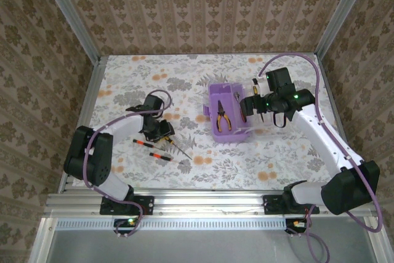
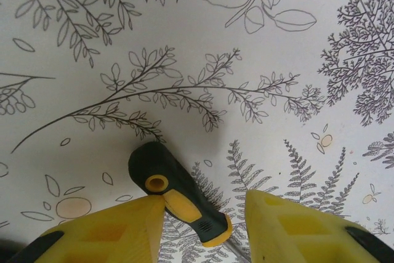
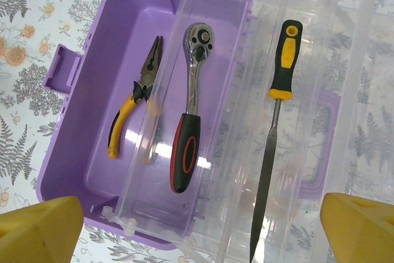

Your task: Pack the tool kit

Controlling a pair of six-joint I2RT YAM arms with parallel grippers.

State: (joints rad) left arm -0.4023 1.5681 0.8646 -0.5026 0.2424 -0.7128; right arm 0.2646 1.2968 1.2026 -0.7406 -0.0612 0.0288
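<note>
Patterned wallpaper walls in a floral desk (image 1: 123, 84). The purple box (image 1: 231, 135) sits right of centre in the top view, with its clear lid (image 3: 308, 90) swung open. The right claw (image 3: 200, 226) hangs over it, spread wide and holding nothing.

Lower left of centre, the left claw (image 2: 204, 204) straddles a screwdriver (image 2: 178, 198) lying on the desk. One finger (image 2: 123, 232) touches the handle and the other stands off it, so it is not clenched. Two more screwdrivers (image 1: 144, 143) (image 1: 161, 156) lie just beside it.

Pliers (image 3: 132, 106) and a wrench (image 3: 188, 133) lie in the box. A slim black-and-yellow tool (image 3: 283, 53) rests on the lid.

Risks, as I judge them:
- The handle lies skewed between the fingers, so it may twist or squirt out.
- The tool on the lid could slide off when the lid closes.

No readable writing.
</note>
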